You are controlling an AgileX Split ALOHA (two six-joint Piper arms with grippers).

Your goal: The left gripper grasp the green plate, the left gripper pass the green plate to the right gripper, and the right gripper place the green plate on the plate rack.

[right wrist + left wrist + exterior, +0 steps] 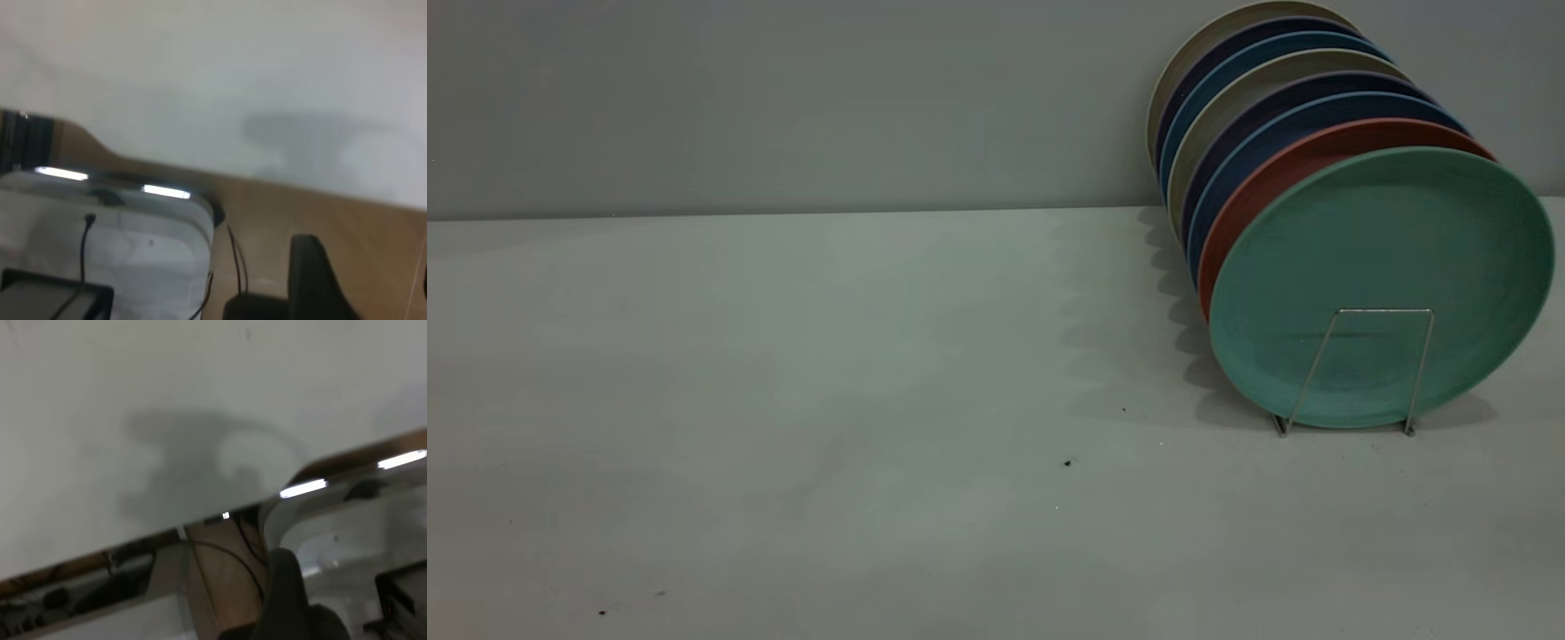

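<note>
Now | green plate (1383, 284) upright, frontmost in plate rack (1360, 369), bench's far right | both my grippers unseen, left open, right partly open | task looks done; I'd keep clear.

The plate rack (1360, 373) is standing at the right of the worktop (827, 400), close to the wall (783, 98) behind it. A row of plates is sitting upright in the rack, running from front to back. The green plate (1383, 284) is standing at the front of the row, just behind the rack's front loop. The pink plate (1280, 173) is standing directly behind it, and the other plates (1254, 89) are lining up farther back towards the wall.
</note>
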